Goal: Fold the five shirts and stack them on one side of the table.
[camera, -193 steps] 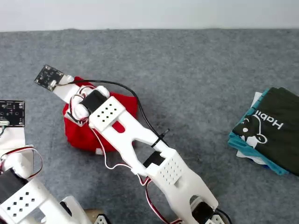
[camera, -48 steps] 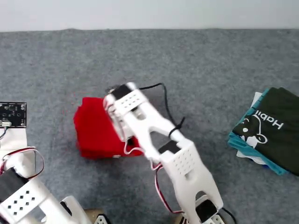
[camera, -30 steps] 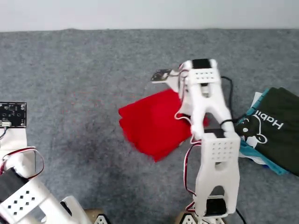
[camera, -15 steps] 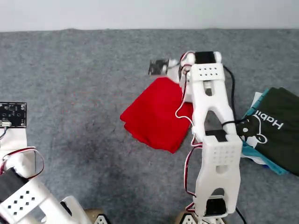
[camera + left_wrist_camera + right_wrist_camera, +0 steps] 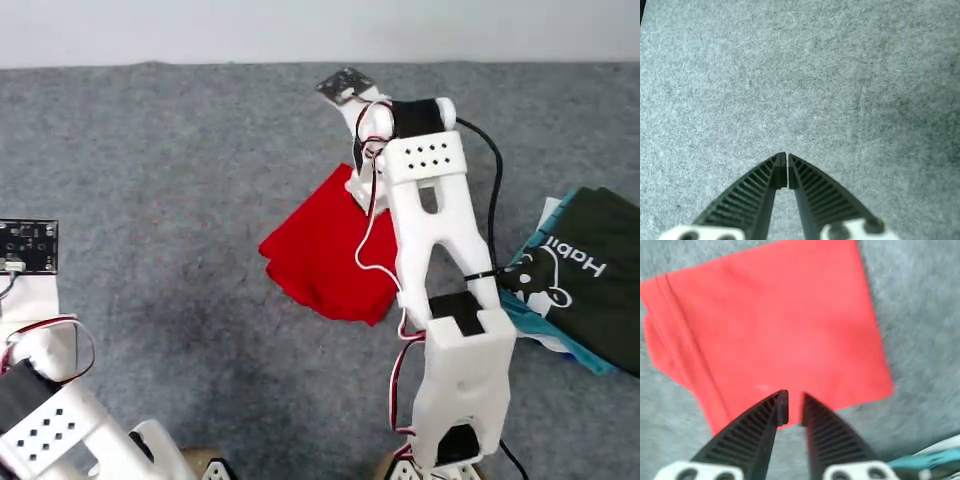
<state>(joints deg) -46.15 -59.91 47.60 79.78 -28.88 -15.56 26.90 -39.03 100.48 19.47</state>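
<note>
A folded red shirt [image 5: 322, 252] lies flat on the grey carpet near the middle of the table. The right arm stands over its far right corner, with my right gripper [image 5: 358, 188] pointing down just above the cloth. In the right wrist view the red shirt [image 5: 770, 325] spreads out beneath the right gripper [image 5: 794, 412], whose fingers are slightly open and hold no cloth. A stack of folded shirts [image 5: 575, 275] with a dark one on top sits at the right edge. My left gripper [image 5: 787, 172] is shut over bare carpet.
The left arm's base and camera board [image 5: 25, 245] sit at the near left corner. A teal edge of the stack [image 5: 927, 460] lies close to the right gripper. Bare grey carpet [image 5: 150, 150] spans the left and far side.
The right arm dragged the red shirt from the left toward the stack, then let go and lifted its wrist. The shirt has stayed put over the last half second.
</note>
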